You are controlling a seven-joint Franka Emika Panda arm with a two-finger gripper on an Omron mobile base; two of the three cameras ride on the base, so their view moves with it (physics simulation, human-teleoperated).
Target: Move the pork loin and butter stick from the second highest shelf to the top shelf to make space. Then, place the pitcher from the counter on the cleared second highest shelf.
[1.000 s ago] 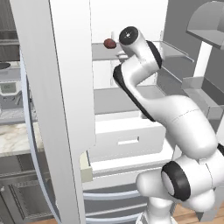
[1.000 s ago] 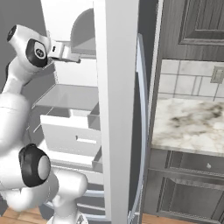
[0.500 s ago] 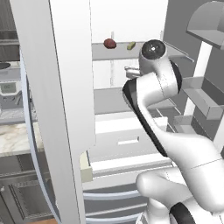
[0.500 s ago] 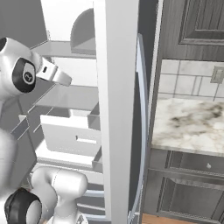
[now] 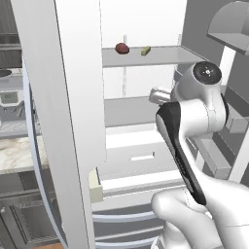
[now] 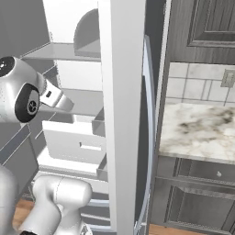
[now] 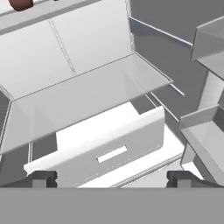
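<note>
Already the loin (image 5: 122, 48) and butter (image 5: 145, 50) sit upper centre, so the wide-open, empty hand (image 7: 112, 179) should seek the pitcher squarely.

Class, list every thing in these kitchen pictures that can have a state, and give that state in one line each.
pork loin: resting on the top shelf
butter stick: resting on the top shelf, right of the meat
second highest shelf: bare
drawer: pulled partly out
fridge door: open
gripper: open, holding nothing
</note>
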